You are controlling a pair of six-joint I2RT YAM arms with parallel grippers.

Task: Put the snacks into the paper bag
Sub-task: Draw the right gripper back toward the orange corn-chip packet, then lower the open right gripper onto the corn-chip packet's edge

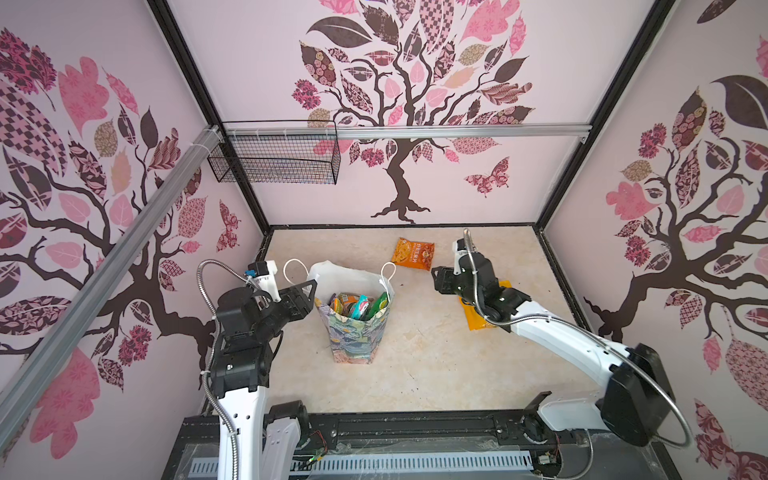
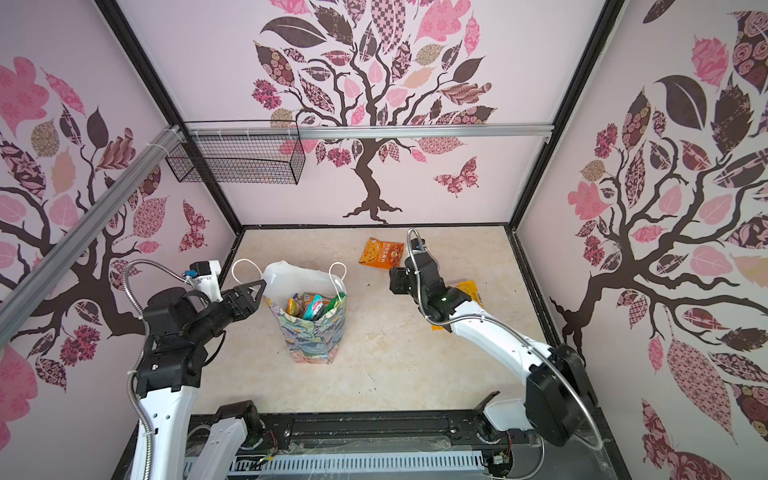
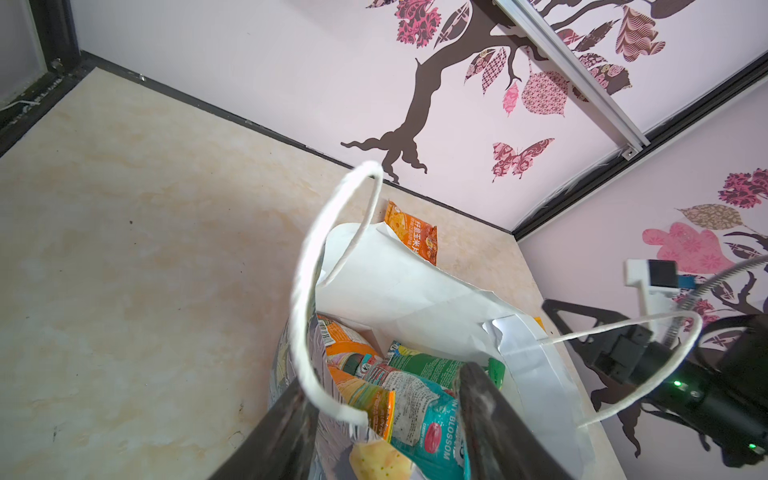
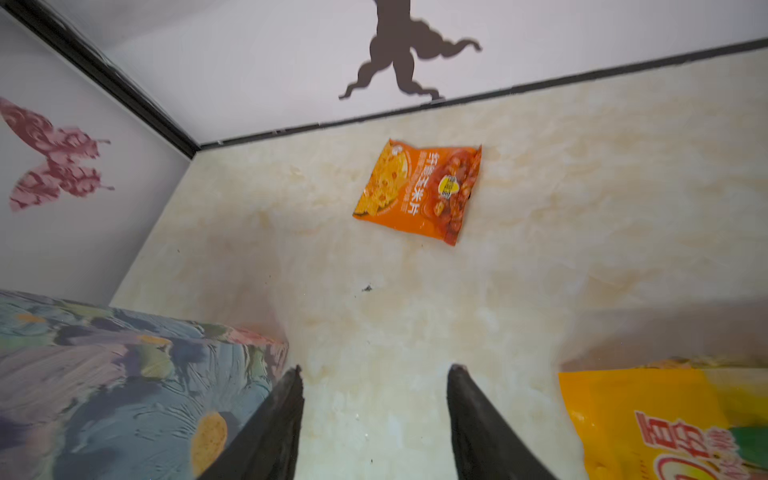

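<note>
Marbled table (image 1: pixel 436 374), paper bag (image 1: pixel 357 332) upright mid-table holding several snacks (image 1: pixel 359 305), yellow packet (image 1: pixel 468 318) flat under right arm (image 1: pixel 540 324), orange packet (image 1: pixel 412 253) flat near back wall (image 1: pixel 436 195), left hand (image 3: pixel 384 374) spread astride bag rim, right hand (image 4: pixel 376 370) released, empty.

Marbled tabletop (image 1: pixel 415 374): paper bag (image 1: pixel 357 332), orange packet (image 1: pixel 413 253), yellow packet (image 4: pixel 648 415).

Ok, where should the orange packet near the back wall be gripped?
The orange packet lies flat on the table, apart from everything, so probably from straight above, pinching its near sealed edge. The open right end effector is closest.
</note>
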